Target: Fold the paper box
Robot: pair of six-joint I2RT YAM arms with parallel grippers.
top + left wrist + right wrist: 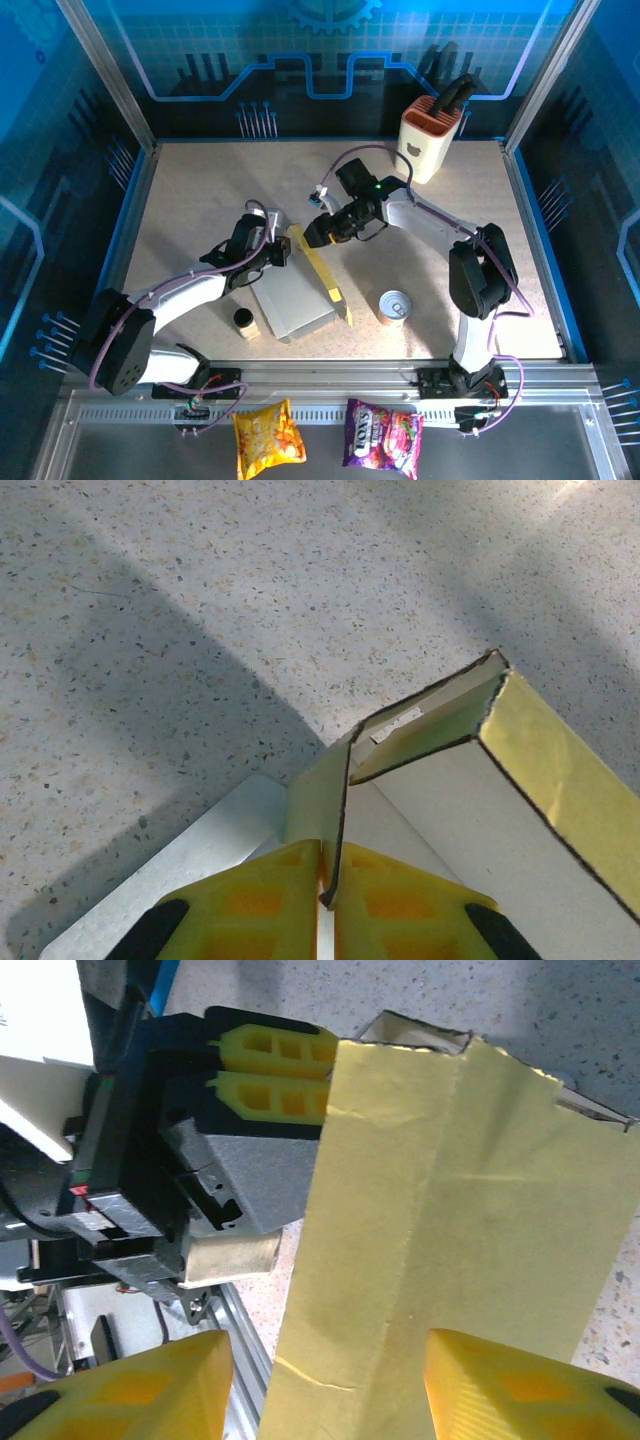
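Just left of the tin can (395, 306), on the speckled table (200, 190), the paper box (292, 308) lies half-formed, one yellow wall (318, 268) standing. Back and left of the can, the left gripper (327, 865) pinches a corner flap (315, 800); the right gripper (330, 1365) straddles the wall, jaws spread. A hard tug could tear the thin flap, or the unheld wall may flop flat.

Speckled beige tabletop (200, 200) across mid-frame, with a bright glare patch (575, 488) at the upper right of the left wrist view. Blue translucent circuit-patterned wall panels (300, 40) top and sides; silver aluminium frame rail (330, 378) along the bottom.
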